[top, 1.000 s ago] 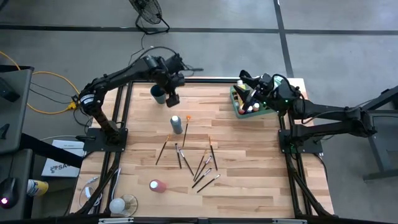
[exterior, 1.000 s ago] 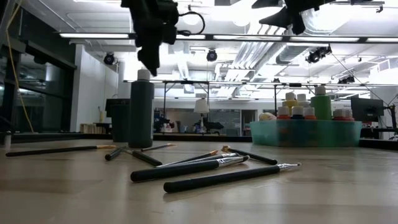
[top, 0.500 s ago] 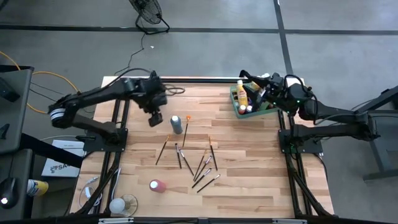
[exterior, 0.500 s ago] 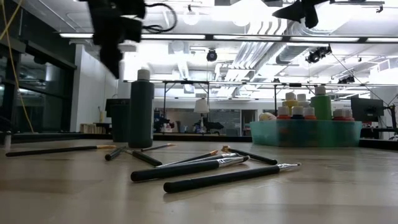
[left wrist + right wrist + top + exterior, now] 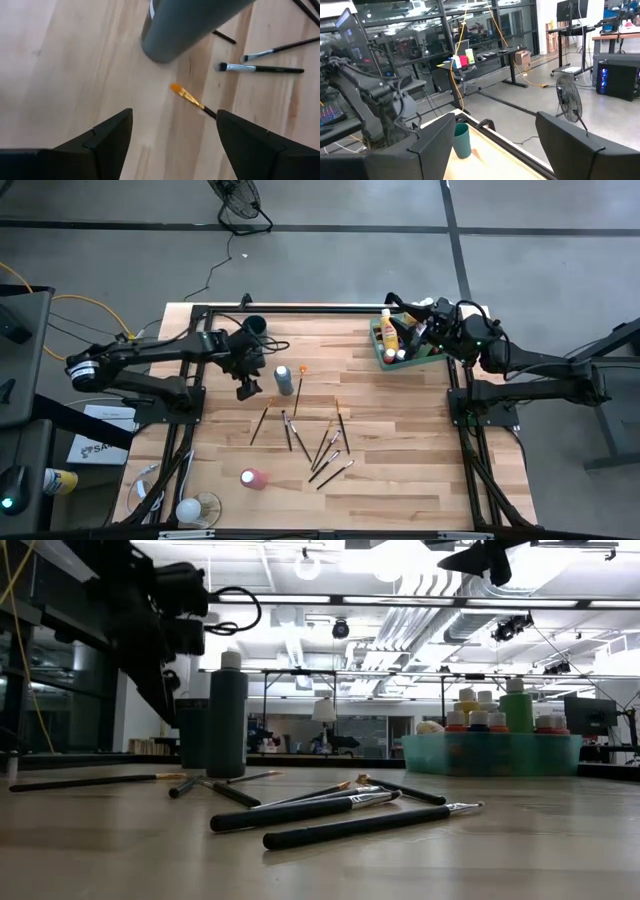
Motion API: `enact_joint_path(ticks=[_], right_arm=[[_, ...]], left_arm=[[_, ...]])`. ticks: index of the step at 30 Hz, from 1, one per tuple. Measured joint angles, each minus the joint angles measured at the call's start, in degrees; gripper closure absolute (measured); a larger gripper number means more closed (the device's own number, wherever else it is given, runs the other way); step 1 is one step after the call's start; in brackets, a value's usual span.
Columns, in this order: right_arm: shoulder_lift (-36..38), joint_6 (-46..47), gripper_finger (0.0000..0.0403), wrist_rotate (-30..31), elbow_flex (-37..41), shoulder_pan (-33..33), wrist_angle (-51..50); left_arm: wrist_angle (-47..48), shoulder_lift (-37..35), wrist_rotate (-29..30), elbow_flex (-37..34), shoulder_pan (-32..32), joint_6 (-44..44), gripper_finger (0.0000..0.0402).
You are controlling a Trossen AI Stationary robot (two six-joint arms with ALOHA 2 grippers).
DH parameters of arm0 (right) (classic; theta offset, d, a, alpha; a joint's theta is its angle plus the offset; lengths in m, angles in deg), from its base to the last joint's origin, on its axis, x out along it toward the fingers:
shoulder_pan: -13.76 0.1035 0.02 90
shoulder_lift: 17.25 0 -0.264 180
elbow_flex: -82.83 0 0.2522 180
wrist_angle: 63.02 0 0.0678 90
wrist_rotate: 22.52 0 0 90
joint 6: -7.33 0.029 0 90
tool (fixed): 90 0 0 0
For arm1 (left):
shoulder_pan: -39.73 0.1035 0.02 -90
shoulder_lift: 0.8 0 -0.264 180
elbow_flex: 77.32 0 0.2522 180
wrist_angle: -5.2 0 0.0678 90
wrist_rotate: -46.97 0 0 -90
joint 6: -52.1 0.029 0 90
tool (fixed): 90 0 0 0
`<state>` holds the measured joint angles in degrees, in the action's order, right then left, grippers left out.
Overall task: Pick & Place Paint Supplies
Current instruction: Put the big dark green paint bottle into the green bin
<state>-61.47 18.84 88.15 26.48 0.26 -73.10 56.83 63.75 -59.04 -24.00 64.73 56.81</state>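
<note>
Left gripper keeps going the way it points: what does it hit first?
Likely bare table. The open left gripper points down at the wood, with the orange-tipped brush and the grey bottle just beyond; depth is unclear.

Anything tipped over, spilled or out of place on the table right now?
One thing: a pink bottle stands upright near the table's front left, apart from the rest. The brushes lie scattered mid-table, not yet collected. The grey bottle stands upright, and no spill shows. The bottles in the green tray look orderly.

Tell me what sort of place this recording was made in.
Likely a robotics lab or workshop: exposed ceiling ducts, desks with monitors, a floor fan, and a wooden table in a metal frame.
</note>
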Motion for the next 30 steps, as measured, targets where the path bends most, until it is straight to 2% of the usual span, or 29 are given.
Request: enact_joint_path(ticks=[7,12,21,30], right_arm=[[-0.1,0.2,0.0141,0.1,0.0,0.0,-0.1],[-0.3,-1.9,0.0143,0.5,0.0,0.0,-0.2],[-0.3,-2.2,0.0143,0.5,0.0,0.0,-0.3],[-0.3,-2.8,0.0143,0.2,0.0,0.0,-0.9]], left_arm=[[-13.8,2.4,0.6,-4.8,0.1,6.5,0.0119],[-19.9,4.6,1.3,-7.2,0.1,8.5,0.0113],[-27.9,8.5,0.6,-11.5,0.1,9.0,0.0031],[-48.1,12.5,1.0,-16.6,0.1,0.3,0.0016]])
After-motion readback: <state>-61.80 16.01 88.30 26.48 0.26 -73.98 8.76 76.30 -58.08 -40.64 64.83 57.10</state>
